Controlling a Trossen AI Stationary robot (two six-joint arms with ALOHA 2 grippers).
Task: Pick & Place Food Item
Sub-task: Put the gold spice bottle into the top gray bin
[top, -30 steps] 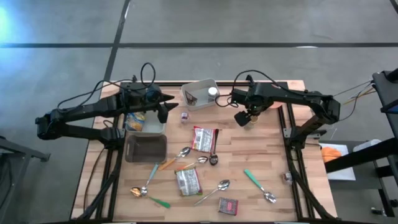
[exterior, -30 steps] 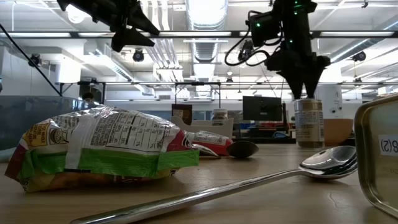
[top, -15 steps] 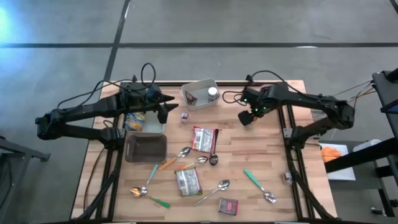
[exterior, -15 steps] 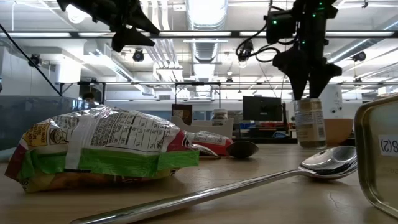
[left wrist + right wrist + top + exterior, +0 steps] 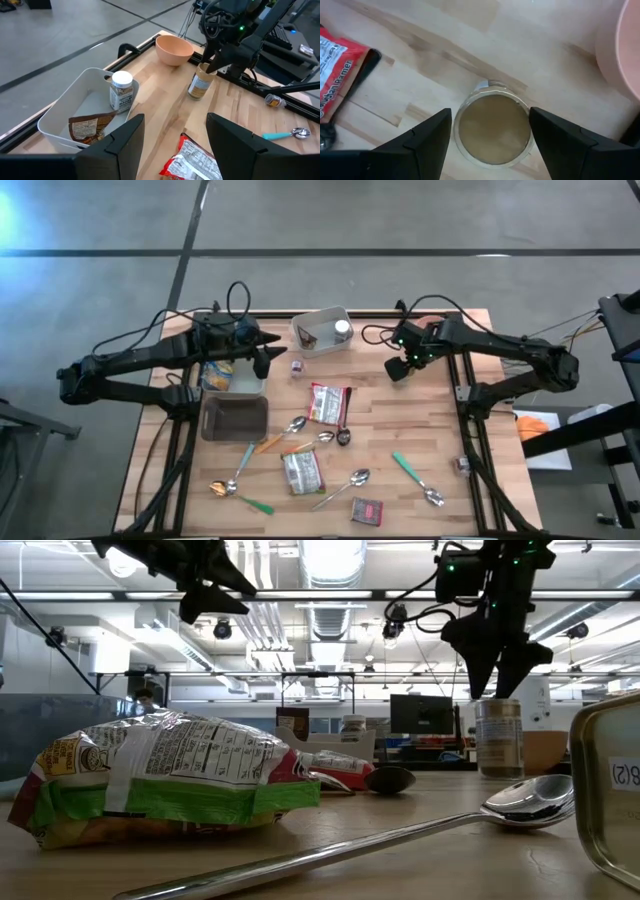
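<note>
A glass jar (image 5: 499, 736) with a tan lid (image 5: 493, 128) stands upright on its base at the table's far right. My right gripper (image 5: 497, 680) hangs open just above it, pointing steeply down. One finger (image 5: 427, 137) stands on each side of the lid, touching nothing. In the high view that gripper (image 5: 401, 367) covers the jar. My left gripper (image 5: 270, 353) waits open in the air at the far left, beside the white bin (image 5: 312, 323). The left wrist view shows the jar (image 5: 199, 86) under the right gripper (image 5: 212, 64).
A pink bowl (image 5: 174, 49) stands beyond the jar. The white bin (image 5: 65, 112) holds a small bottle (image 5: 122, 90) and a brown packet (image 5: 86, 128). Snack bags (image 5: 328, 402) (image 5: 302, 472), several spoons, a dark tray (image 5: 234, 418) and a small red packet (image 5: 367, 510) lie mid-table.
My right gripper has stayed over the jar and has turned a little. Its fingers have stayed open. The jar has not moved.
</note>
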